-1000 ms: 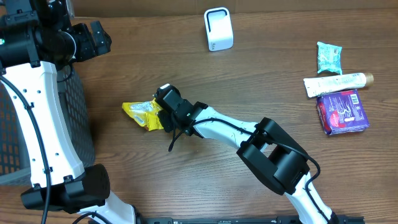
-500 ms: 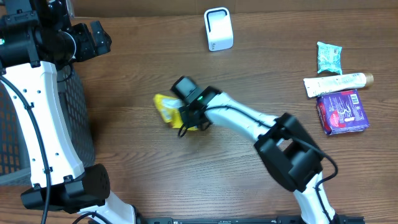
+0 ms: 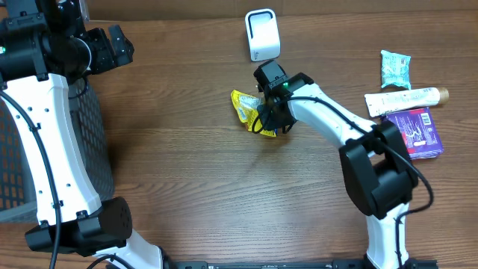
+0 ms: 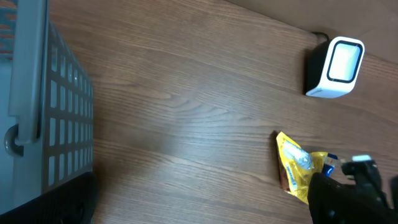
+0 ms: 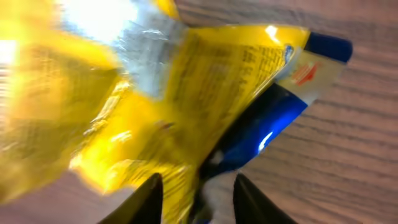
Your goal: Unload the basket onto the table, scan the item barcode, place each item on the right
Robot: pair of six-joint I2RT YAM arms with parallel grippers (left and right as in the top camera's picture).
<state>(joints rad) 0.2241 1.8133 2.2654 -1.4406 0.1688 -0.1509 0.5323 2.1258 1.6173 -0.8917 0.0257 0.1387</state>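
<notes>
The step in hand is the carry to the reader. The right claw (image 3: 269, 116) is clenched on the yellow packet (image 3: 245, 104). In the right wrist view its 2 fingers (image 5: 152, 198) pinch a blue-and-white fold at the packet's end, and the crinkled yellow film fans out above them.

The packet hangs over the desk (image 3: 187, 194) near the middle of the far edge, just in front of the white scanner (image 3: 262, 35) but apart from it. The scanner stands upright at that far edge. In the left wrist view its pale window (image 4: 345, 61) appears to face out over the desk, and the packet (image 4: 297, 165) lies below and short of it.

The left claw (image 3: 116, 46) is released and holds nothing. It is raised by the far left corner, above the grey basket (image 3: 93, 142).

No barcode can be made out, because the film is blurred and creased, so I cannot tell which face carries it.

My judgement is that the scan itself is not yet done. The next move calls for bringing the packet closer and level with the window, turning the wrist so the printed code faces the glass, and keeping the film flat enough to read. A pinch on 1 end may let the packet sag or twist away.
</notes>
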